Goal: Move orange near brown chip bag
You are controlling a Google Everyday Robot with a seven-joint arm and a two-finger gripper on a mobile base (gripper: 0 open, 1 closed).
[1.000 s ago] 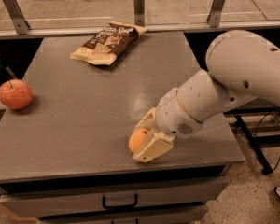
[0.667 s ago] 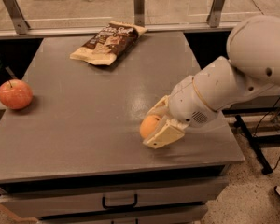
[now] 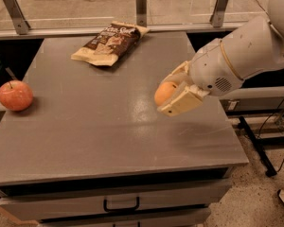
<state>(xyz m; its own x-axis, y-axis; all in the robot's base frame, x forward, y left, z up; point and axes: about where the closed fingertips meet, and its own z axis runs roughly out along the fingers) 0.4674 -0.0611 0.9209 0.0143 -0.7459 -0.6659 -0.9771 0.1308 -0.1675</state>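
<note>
The grey bench (image 3: pixel 109 131) fills most of the camera view, its flat top spreading beneath and to the left of the fingers (image 3: pixel 182 102), with a drawer front below its near edge. The white arm (image 3: pixel 246 51) comes in from the upper right, behind the fingers, and slopes down over the bench's right side.

The brown chip bag (image 3: pixel 110 42) lies flat at the far edge of the bench, beyond the fingers and to their left, well apart from them. One tan end points toward the rail at the back and the other toward the middle of the bench.

The gripper (image 3: pixel 169 96) hangs over the right part of the bench, near its right edge, with its tips pointing left. Its pale fingers are clenched around the orange (image 3: pixel 164 92) — one rests over the fruit and one under it.

The red-pink apple (image 3: pixel 15 95) sits at the bench's left edge, far across from the fingers and at about their height in the view, with its stem up.

The orange shows as a small round yellow-orange shape between the fingertips, its left face bare. It sits nearer than the bag and to the bag's right — with open bench between the two. It clears the surface.

A dark drawer handle (image 3: pixel 121 205) sits well below the fingers and to their left.
</note>
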